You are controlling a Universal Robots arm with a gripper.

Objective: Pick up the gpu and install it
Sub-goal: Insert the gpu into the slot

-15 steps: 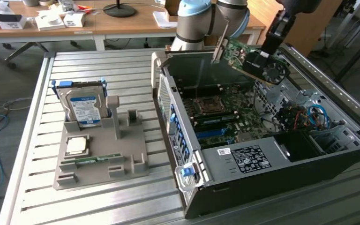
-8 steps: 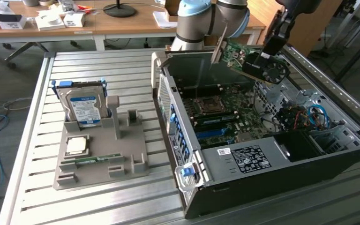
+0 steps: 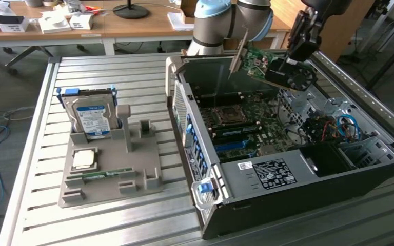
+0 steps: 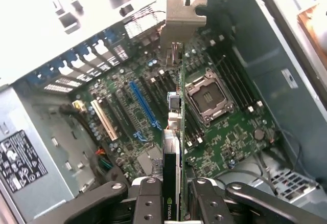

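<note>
My gripper (image 3: 284,65) is shut on the gpu (image 3: 260,60), a green-faced card with a black cooler and a grey metal end bracket (image 3: 238,53). The card hangs tilted in the air above the far end of the open computer case (image 3: 272,177). In the wrist view the gpu (image 4: 175,132) is seen edge-on between my two black fingers (image 4: 149,199), its bracket (image 4: 182,17) pointing toward the case's rear slot wall. Below it lies the motherboard (image 4: 225,132) with a blue expansion slot (image 4: 145,105) and the processor socket (image 4: 209,93). The card is clear of the board.
At the exterior view's left a grey holder (image 3: 111,169) stands on the slatted metal table, carrying a hard drive (image 3: 91,117), a processor chip (image 3: 84,159) and a memory stick (image 3: 101,175). Cables (image 3: 334,128) and a drive bay sit in the case's right part.
</note>
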